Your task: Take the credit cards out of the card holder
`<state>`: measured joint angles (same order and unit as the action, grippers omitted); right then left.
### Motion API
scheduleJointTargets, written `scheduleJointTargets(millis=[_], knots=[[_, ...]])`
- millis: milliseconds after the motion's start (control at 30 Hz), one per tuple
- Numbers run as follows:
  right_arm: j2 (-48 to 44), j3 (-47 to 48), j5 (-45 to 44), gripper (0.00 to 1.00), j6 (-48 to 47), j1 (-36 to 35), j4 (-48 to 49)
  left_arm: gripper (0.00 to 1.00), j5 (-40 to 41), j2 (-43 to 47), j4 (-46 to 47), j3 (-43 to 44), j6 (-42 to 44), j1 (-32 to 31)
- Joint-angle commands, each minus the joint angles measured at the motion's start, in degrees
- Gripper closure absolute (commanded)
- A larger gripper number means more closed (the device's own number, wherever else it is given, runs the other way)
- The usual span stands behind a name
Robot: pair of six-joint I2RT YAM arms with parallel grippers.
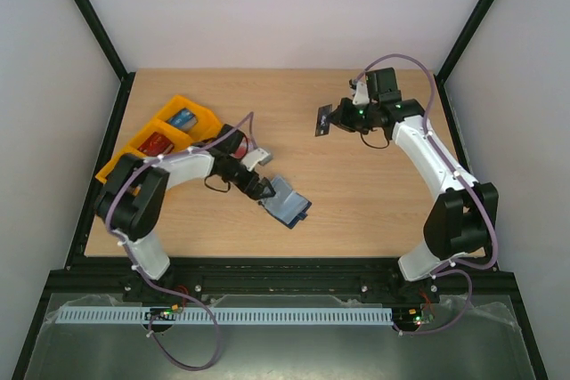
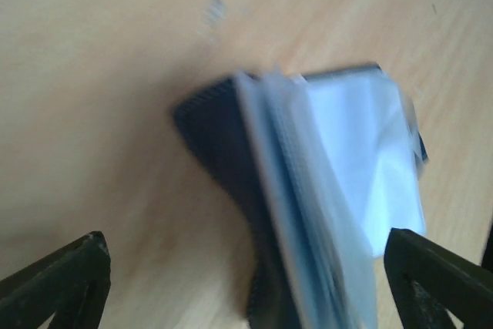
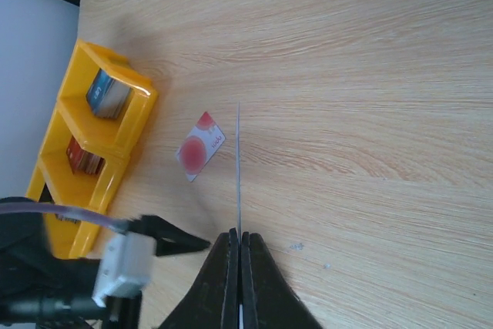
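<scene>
Tray [image 3: 131, 140] near white card [image 3: 200, 152]

The navy-blue folding card holder [image 1: 287, 202] lies on the wooden table [image 1: 374, 193]. Behind and left of it lies the white card with a red round mark [image 3: 200, 152]. Farther left stands the orange three-compartment plastic tray [image 1: 169, 135]. Behind and right of the holder, well apart, the right gripper [image 3: 239, 236] holds the dark grey thin card [image 1: 323, 119].
</scene>
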<state>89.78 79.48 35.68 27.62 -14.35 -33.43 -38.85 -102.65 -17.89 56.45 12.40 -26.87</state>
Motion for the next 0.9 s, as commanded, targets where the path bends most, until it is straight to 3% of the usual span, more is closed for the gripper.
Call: scheduleJointTargets(millis=[0,167,233,300,400,467,633,700,867], knots=[[-1.37,2.97,1.59,0.98,-1.29,-0.44,-2.13,0.01,10.43,7.00,3.85,0.07,-0.74,4.04],[-2.70,5.34,12.07,0.98,-5.87,-0.76,-2.09,0.01,3.24,16.61,-2.75,4.76,9.29,8.20],[-3.45,6.11,16.47,0.98,-6.46,-1.10,-1.89,0.01,4.90,23.58,-1.23,5.11,12.48,7.44],[-4.23,7.19,18.37,0.98,-7.39,-1.89,-2.92,0.01,12.36,30.05,3.72,4.09,16.05,4.82],[-6.05,7.96,19.72,0.98,-9.83,-4.77,-5.01,0.01,30.55,39.39,19.79,-2.42,29.76,-1.47],[-7.27,7.87,21.34,0.98,-10.56,-7.77,-4.80,0.01,34.53,45.26,35.57,-10.33,43.58,-4.36],[-8.88,8.40,21.33,0.98,-10.67,-12.08,-4.94,0.01,23.36,51.69,67.85,-29.74,82.72,-5.20],[-9.44,8.13,20.80,0.98,-9.56,-13.07,-4.16,0.01,20.22,51.52,73.80,-32.84,89.64,-5.26],[-10.61,6.76,19.34,0.98,-6.89,-17.36,-0.72,0.01,19.55,49.07,80.32,-33.26,95.15,-5.74]])
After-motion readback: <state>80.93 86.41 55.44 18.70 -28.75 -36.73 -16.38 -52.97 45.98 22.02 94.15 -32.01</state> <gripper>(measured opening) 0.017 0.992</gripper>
